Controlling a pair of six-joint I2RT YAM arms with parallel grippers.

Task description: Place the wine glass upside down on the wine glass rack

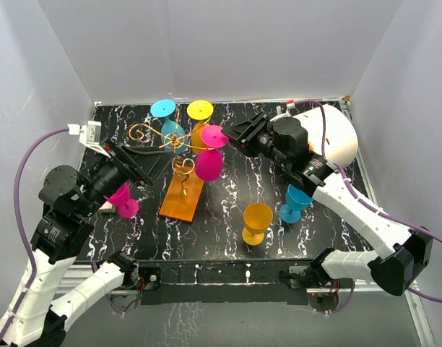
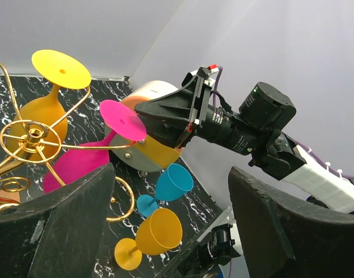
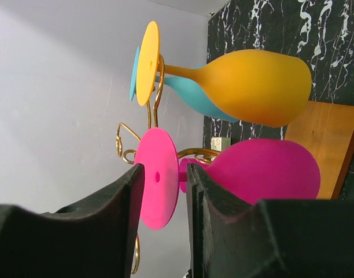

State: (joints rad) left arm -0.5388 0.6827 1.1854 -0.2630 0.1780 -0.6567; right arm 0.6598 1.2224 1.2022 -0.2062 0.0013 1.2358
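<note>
Wine glass (image 1: 209, 165), pink, hanging foot-up on the wine glass rack (image 1: 183, 196), at its right side. Second pink glass (image 1: 124, 201) standing on the table at far left. Left gripper (image 1: 140, 168) near the rack's left side, fingers spread wide, empty. Right gripper (image 1: 234, 134) just at the pink foot, fingers narrowly apart; hold on it impossible to tell.

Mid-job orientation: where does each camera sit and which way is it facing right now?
Top external: above and behind the bases, looking down on the rack; both arms show.
Left wrist: on the left arm, facing across the rack at the right gripper; own fingers below.
Right wrist: rolled sideways, facing the upturned pink glass; own fingers flank its foot.
All three share that glass.
</note>
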